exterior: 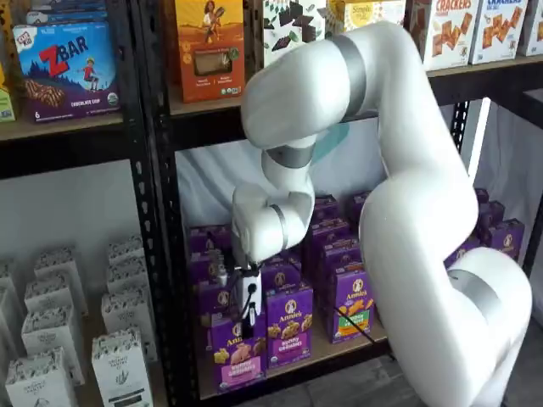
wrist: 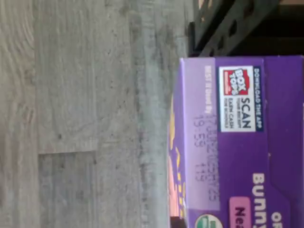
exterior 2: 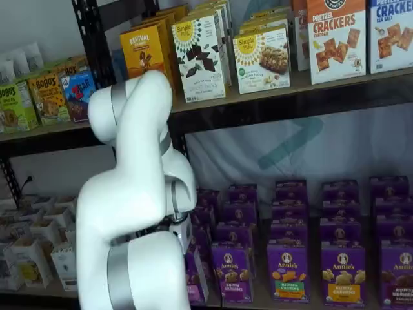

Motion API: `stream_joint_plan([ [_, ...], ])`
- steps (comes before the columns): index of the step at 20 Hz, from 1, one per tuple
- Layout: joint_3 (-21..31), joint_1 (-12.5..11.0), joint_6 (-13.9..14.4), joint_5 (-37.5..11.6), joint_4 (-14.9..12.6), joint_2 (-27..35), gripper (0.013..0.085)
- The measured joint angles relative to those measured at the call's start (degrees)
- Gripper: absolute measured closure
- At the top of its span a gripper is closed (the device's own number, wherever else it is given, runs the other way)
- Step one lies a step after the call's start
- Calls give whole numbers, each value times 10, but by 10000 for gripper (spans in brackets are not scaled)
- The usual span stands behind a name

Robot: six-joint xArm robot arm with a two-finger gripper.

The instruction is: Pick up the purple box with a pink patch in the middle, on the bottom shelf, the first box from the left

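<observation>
Currently the purple box stands upright at the front left corner of the bottom shelf, its pink panel low on the front and tan bunny snacks above it. The gripper hangs directly over it, white body and dark fingers reaching down past the carton's top edge; whether the fingers are clamped on the carton or merely at it cannot be told from this angle, since no gap and no clear grasp show. In the wrist view the same carton's top flap fills one side, close up, with a Box Tops label and a stamped date code; grey wood-look flooring and a black perforated upright lie beyond it. Just beside the target sits a purple bunny grahams carton, then one with a green panel, with more purple cartons ranked behind. In a shelf view the white arm covers most of the target; only a sliver of purple and pink shows at its edge. Above, the next board carries orange and white cartons and cracker boxes.
</observation>
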Motion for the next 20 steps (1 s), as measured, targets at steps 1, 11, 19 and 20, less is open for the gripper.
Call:
stream_joint_plan([
  [1, 14, 1, 1, -3, -1, -10, 650],
  [11, 139, 6, -16, -21, 22, -116, 650],
  [19, 232, -10, -9, 12, -1, -230, 650],
  [20, 244, -14, -15, 17, 1, -248, 650],
])
